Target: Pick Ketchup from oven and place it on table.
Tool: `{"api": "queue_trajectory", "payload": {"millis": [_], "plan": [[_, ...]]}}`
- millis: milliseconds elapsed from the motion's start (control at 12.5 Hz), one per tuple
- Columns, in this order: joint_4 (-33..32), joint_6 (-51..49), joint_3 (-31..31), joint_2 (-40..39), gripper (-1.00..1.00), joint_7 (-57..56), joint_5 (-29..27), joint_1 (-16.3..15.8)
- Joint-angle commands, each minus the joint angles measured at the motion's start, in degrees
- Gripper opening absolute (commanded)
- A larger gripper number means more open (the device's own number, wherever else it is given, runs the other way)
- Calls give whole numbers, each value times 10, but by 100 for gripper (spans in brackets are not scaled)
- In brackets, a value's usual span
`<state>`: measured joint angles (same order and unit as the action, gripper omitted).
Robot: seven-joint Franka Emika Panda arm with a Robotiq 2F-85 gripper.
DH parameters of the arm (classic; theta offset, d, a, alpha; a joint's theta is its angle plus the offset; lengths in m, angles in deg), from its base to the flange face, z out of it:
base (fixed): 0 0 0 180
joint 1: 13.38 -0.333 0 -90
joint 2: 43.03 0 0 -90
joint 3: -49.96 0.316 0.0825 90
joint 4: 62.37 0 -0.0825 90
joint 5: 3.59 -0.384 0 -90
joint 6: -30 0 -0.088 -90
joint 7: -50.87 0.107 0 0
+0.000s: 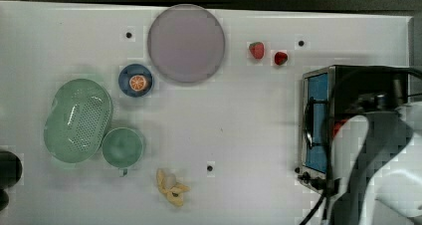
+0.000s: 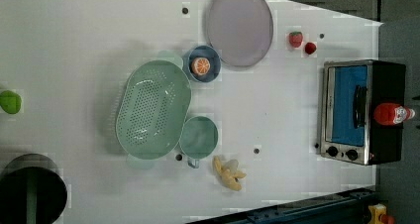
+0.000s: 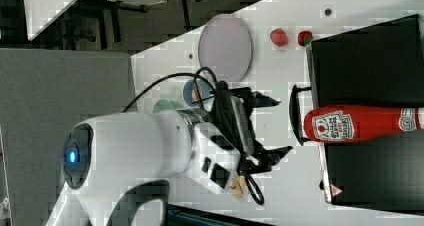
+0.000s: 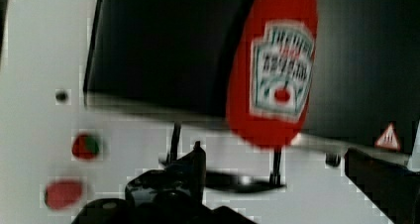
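I see the red ketchup point(image 3: 360, 123) lying flat atop the black oven point(image 3: 370, 61), cap toward the right view's three o'clock.

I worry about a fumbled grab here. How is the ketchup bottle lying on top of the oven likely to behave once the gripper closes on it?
The ketchup lies on its side on the oven, so its rounded body may roll if nudged. Its smooth plastic probably flexes and could slip. The open gripper is short of it.

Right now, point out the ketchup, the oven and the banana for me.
ketchup point(image 3: 357, 123), right view, middle of the red body.
oven point(image 2: 350, 105), left view, blue glass door.
banana point(image 1: 171, 187), top view, middle of the peeled fruit.
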<state>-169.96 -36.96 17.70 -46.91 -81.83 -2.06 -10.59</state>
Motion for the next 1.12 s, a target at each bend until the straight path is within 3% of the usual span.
{"api": "queue_trajectory", "payload": {"millis": [80,240,960,1040,1120], "plan": [[15,27,-46,-19,100,-16,-14,-8],[15,38,-63,-63,100,6,-83,-3],[7,83,-67,-155,100,6,-142,12],[4,84,-66,-155,49,6,-143,13],[5,83,-66,-153,26,6,-143,12]]}}
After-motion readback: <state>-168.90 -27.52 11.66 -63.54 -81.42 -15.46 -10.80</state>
